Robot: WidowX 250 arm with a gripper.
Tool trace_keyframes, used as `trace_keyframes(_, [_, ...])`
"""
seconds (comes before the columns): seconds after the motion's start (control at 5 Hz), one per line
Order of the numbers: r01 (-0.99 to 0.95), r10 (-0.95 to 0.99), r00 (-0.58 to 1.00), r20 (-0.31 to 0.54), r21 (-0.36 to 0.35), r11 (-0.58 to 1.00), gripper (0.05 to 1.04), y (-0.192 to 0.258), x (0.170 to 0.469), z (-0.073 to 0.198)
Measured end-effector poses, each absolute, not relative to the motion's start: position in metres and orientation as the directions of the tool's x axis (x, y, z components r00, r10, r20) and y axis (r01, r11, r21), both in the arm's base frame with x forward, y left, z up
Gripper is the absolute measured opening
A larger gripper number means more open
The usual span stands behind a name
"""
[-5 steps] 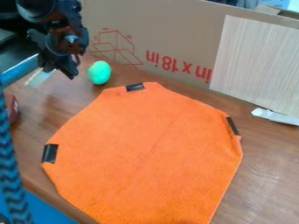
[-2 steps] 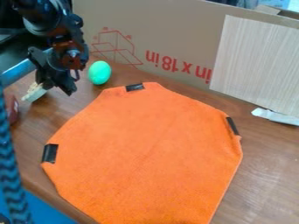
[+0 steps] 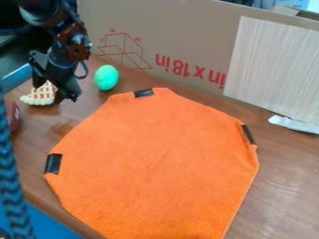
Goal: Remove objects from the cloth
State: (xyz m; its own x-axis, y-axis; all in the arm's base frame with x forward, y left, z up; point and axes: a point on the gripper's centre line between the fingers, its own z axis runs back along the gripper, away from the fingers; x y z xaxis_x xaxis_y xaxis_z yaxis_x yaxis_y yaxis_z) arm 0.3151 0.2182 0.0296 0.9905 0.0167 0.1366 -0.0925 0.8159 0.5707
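Now the gripper (image 3: 56, 92) released, beside the orange cloth (image 3: 156, 158), latticed toy (image 3: 42, 95) near it, showing more than before.

Your claw (image 3: 57, 93), lower than at first, pale latticed toy pie piece (image 3: 42, 95), crisscross face now turned to your view.

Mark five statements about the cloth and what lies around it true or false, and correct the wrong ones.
1. The orange cloth has black strips at its edge. True.
2. The green egg rests on the cloth. False: it is on the wooden table, beyond the cloth.
3. The latticed toy is off the cloth. True.
4. The gripper hangs over the middle of the cloth. False: it is beside the cloth, at the latticed toy.
5. Cardboard stands behind the egg. True.
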Motion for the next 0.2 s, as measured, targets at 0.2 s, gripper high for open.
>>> trace_keyframes(0.2, [-0.068, 0.042, 0.996, 0.076, 0.381, 0.922, 1.003, 0.2156, 0.3182, 0.0402])
